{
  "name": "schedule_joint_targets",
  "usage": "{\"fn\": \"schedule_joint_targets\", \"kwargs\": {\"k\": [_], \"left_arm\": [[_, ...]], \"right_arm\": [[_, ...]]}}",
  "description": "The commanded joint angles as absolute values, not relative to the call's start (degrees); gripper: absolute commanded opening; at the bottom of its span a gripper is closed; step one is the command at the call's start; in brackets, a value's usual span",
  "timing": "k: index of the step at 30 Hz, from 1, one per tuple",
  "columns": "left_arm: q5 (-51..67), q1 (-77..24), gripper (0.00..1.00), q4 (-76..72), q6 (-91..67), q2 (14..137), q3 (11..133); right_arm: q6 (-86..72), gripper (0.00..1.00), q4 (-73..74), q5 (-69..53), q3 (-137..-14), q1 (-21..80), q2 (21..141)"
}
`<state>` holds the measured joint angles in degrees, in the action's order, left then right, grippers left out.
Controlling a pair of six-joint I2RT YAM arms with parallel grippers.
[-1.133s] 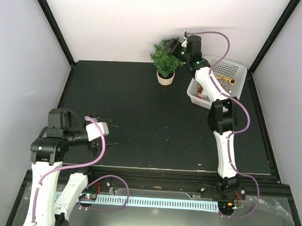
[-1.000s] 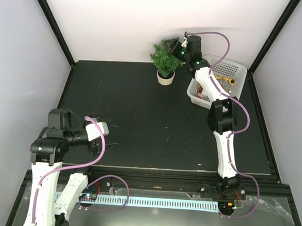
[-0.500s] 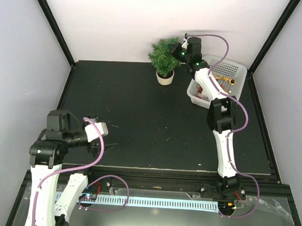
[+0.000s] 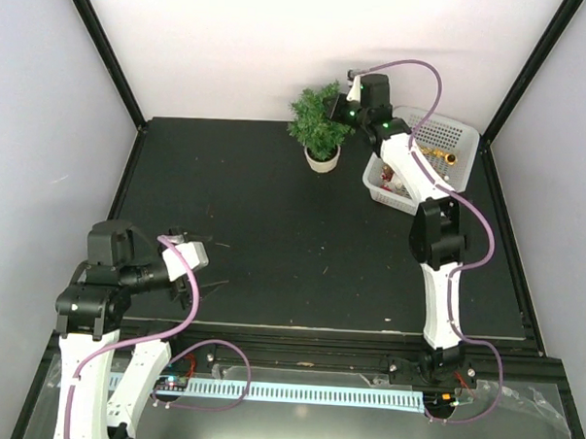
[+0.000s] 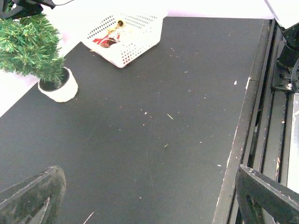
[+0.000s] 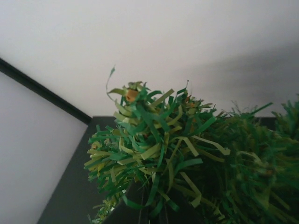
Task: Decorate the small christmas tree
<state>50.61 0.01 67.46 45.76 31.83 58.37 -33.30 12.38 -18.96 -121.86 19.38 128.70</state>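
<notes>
The small christmas tree (image 4: 315,123), bushy green in a cream pot (image 4: 322,161), stands at the back of the black table (image 4: 273,228). In the left wrist view the tree (image 5: 28,44) is at the upper left. My right gripper (image 4: 339,107) reaches into its top right side. In the right wrist view its fingers (image 6: 149,207) are pressed together with green needles of the tree (image 6: 154,140) caught between them. My left gripper (image 4: 202,264) hovers open over the near left of the table, its jaws (image 5: 149,172) wide apart with nothing between them.
A white lattice basket (image 4: 456,137) with red and gold ornaments (image 4: 442,158) sits at the back right, beside the right arm; the left wrist view shows the basket (image 5: 140,44) too. The table's metal front rail (image 5: 261,116) runs along the near edge.
My right gripper has shut on the tree's top branches. The tree and its pot have shifted slightly toward the near side. The left arm has barely moved.
</notes>
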Motion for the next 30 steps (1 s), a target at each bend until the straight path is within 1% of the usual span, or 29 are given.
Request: {"fn": "schedule_joint_targets", "kwargs": {"k": [1,4,8,12,19,25,30], "left_arm": [[50.87,0.12,0.99,64.61,42.46,30.78,57.31],[51.28,0.11,0.99,63.35,41.24,29.43,56.49],[51.94,0.11,0.99,61.44,39.38,27.37,55.38],[52.74,0.11,0.99,59.63,36.88,25.09,54.29],[51.59,0.17,0.99,57.82,34.43,22.21,52.47],[50.85,0.15,0.99,55.51,32.35,21.41,50.62],[50.55,0.17,0.99,54.11,31.27,21.76,50.06]], "right_arm": [[-24.32,0.01,16.07,-15.61,-116.47,21.02,121.7],[-20.08,0.01,15.69,-12.98,-111.58,23.03,117.59],[-13.49,0.01,17.3,-4.93,-108.28,26.71,114.94],[-12.05,0.01,17.39,-0.84,-104.57,28.46,112.04],[-16.04,0.01,11.18,-3.84,-92.43,29.37,102.47],[-19.27,0.01,11.88,-1.71,-86.5,33.83,93.82],[-27.59,0.01,8.32,-7.19,-78.1,35.69,84.72]]}}
